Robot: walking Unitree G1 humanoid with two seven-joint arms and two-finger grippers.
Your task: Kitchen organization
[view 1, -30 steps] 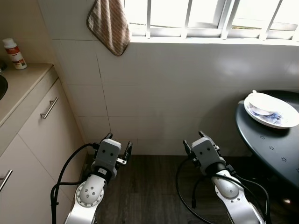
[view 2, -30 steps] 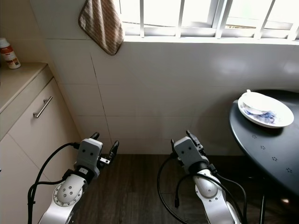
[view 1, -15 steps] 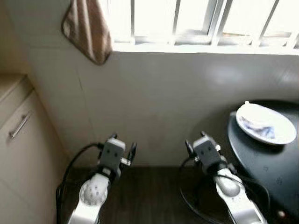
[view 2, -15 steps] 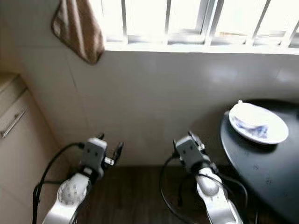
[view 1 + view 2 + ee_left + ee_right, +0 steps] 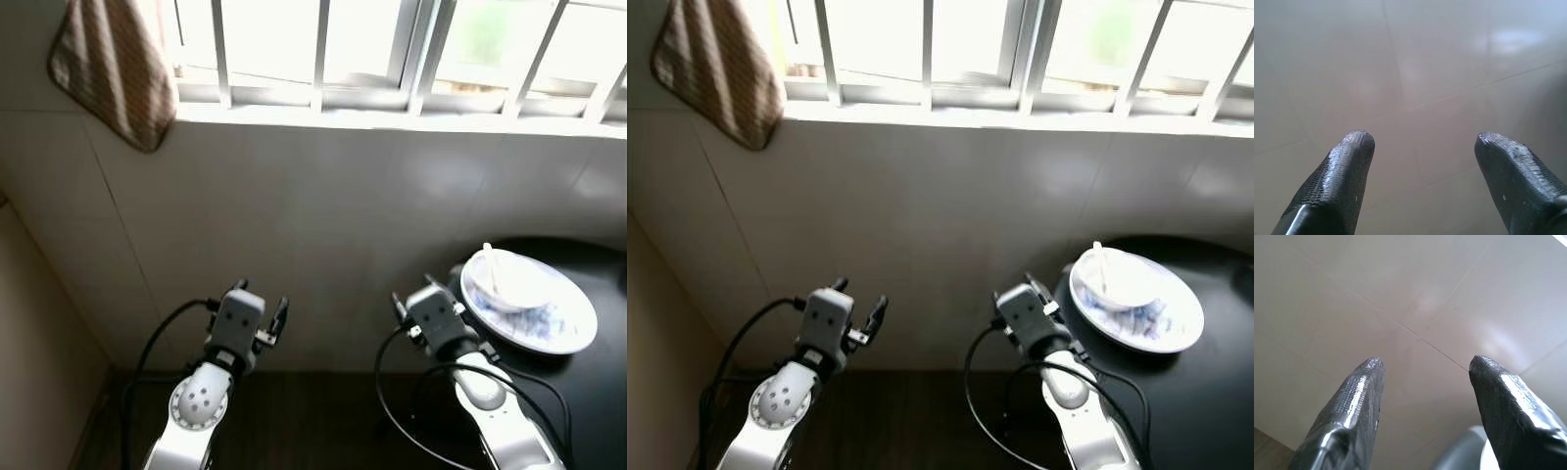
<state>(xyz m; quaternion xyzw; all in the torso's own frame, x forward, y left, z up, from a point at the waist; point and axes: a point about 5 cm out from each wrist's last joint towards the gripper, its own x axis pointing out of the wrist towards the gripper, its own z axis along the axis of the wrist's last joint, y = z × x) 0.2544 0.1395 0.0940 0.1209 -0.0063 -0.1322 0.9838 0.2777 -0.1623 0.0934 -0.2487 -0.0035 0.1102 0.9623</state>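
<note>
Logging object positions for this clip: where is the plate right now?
The plate sits on the dark round table at the robot's right, below the window, with a bowl on it, just beyond the right gripper.

White bowl (image 5: 509,282) on patterned plate (image 5: 558,328)

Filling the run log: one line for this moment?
left hand: open, idle | right hand: open, beside plate | bowl on plate

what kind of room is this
Probably a home kitchen or dining corner: a cloth hangs by a barred window over a tiled wall, and a plate holding a bowl sits on a dark table.
</note>
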